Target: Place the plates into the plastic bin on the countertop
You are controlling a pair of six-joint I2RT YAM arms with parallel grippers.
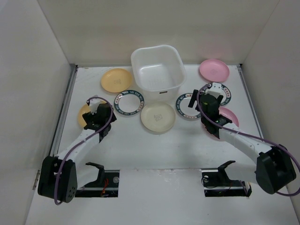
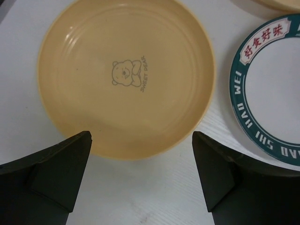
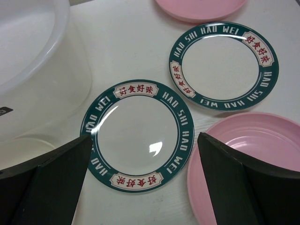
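We find the left end effector (image 2: 141, 140) released above a yellow plate (image 2: 126, 75), the right end effector (image 3: 144, 138) released above a teal-rimmed plate (image 3: 136, 117), between plastic bin (image 3: 37, 93) and pink plate (image 3: 253, 140)

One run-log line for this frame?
stage: pre-grasp | left gripper: open over yellow plate | right gripper: open over teal-rimmed plate by bin | plastic bin: empty
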